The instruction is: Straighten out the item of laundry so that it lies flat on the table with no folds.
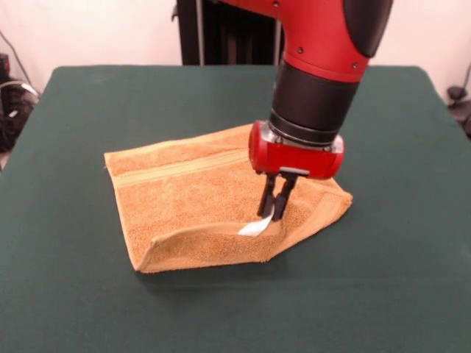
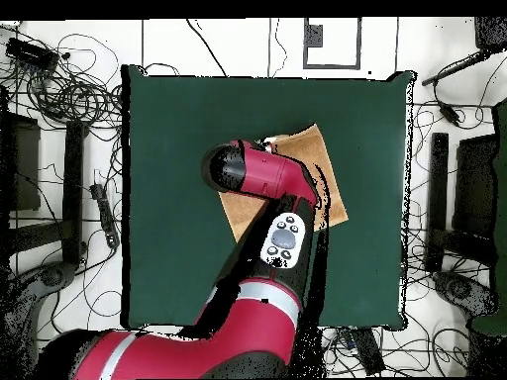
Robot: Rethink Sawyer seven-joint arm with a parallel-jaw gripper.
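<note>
The orange-tan towel [image 1: 184,198] lies in the middle of the dark green table [image 1: 81,294]. Its near edge is folded over and raised toward the right. A woven band runs across its far part. My gripper [image 1: 274,204] points straight down onto the raised fold, with its fingers [image 1: 266,197] close together and pinching the small white tag at the towel's edge. In the overhead view, the arm covers most of the towel [image 2: 324,163] and hides the gripper; the table [image 2: 178,139] shows around it.
A black stand [image 1: 221,33] rises behind the table's far edge. In the overhead view, cables [image 2: 69,89] and dark equipment [image 2: 475,188] lie on the floor on both sides of the table.
</note>
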